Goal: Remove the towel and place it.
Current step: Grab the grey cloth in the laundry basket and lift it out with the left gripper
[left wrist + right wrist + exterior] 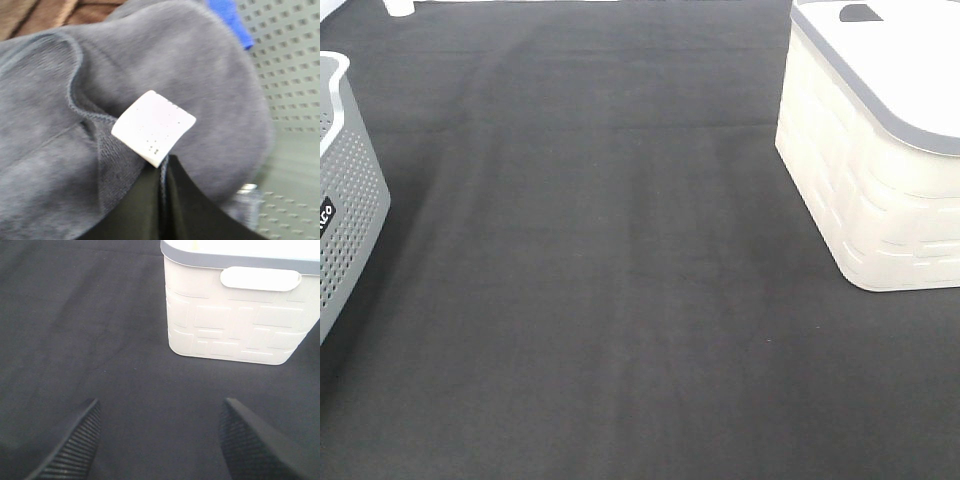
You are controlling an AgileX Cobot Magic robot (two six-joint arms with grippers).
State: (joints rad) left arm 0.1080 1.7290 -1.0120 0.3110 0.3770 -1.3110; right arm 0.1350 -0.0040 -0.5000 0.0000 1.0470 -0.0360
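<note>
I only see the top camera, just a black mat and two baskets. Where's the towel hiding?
Observer: The left wrist camera shows the towel lying inside the grey basket, on top of other cloths.
Operator: Is a claw holding it?
Observer: It looks that way. The left claw seems pinched shut on the towel's hem, right beside a white tag.
</note>
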